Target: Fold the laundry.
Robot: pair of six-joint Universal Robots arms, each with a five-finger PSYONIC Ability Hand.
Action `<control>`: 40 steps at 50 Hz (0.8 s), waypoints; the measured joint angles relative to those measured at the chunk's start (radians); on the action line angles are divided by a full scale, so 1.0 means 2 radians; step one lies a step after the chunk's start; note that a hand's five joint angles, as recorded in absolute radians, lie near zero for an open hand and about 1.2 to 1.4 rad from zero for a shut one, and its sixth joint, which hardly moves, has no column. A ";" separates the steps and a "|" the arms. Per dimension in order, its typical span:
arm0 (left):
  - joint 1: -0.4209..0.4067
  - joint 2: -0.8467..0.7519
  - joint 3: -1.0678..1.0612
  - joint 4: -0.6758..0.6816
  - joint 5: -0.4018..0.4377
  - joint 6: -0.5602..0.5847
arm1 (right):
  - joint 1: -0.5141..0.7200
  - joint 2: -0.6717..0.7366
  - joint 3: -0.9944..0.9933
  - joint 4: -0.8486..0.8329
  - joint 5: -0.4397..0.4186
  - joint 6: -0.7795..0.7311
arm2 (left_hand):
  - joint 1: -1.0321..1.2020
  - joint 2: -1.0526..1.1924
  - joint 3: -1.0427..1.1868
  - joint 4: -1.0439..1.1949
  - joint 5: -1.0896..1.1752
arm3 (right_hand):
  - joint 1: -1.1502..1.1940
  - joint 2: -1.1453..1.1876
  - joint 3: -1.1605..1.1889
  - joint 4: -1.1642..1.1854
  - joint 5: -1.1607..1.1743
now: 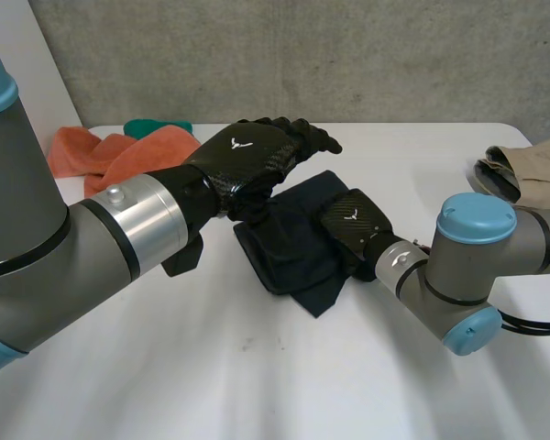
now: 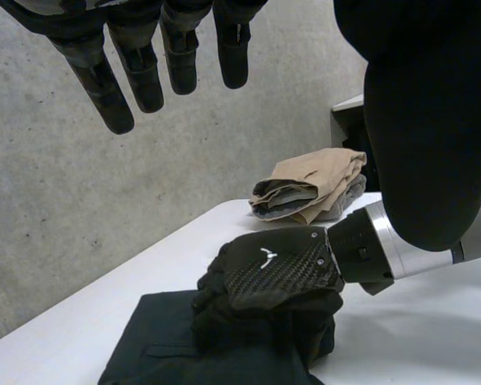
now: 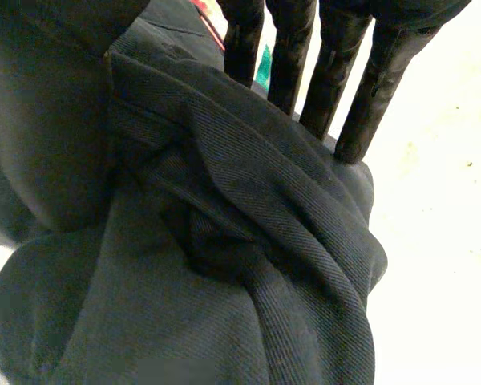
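Note:
A dark navy cloth (image 1: 289, 247) lies bunched in the middle of the white table (image 1: 257, 376). My right hand (image 1: 353, 225) rests on the cloth's right side, palm down. In the right wrist view, a ridge of the cloth (image 3: 264, 281) is gathered between its thumb (image 3: 48, 136) and its fingers (image 3: 353, 96). The left wrist view shows this right hand (image 2: 272, 273) pressed into the cloth (image 2: 160, 345). My left hand (image 1: 252, 160) hovers above the cloth's far left part. It is open, with straight fingers (image 2: 104, 88) touching nothing.
Orange cloths (image 1: 119, 151) and a green one (image 1: 156, 126) lie at the table's far left. A folded tan and grey pile (image 1: 532, 160) (image 2: 313, 180) sits at the far right edge. A grey wall stands behind the table.

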 measured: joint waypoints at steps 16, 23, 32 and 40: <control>0.002 0.003 -0.005 0.000 0.000 0.000 | -0.006 0.032 -0.068 -0.050 -0.004 0.028 | 0.000 0.000 0.000 0.000 0.000 | 0.215 0.299 0.280 0.303 0.249; 0.005 0.017 -0.007 0.000 -0.001 0.000 | -0.039 0.026 -0.112 -0.085 -0.010 0.059 | 0.000 0.000 0.000 0.000 0.000 | 0.215 0.299 0.280 0.310 0.255; 0.009 0.031 -0.009 0.001 -0.001 0.000 | -0.091 -0.005 -0.153 -0.120 -0.035 0.078 | 0.000 0.000 0.000 0.000 0.000 | 0.221 0.299 0.294 0.313 0.271; 0.011 0.032 -0.009 0.001 -0.001 0.000 | -0.188 -0.019 -0.216 -0.146 -0.076 0.125 | 0.000 0.000 0.000 0.000 0.000 | 0.223 0.299 0.295 0.315 0.275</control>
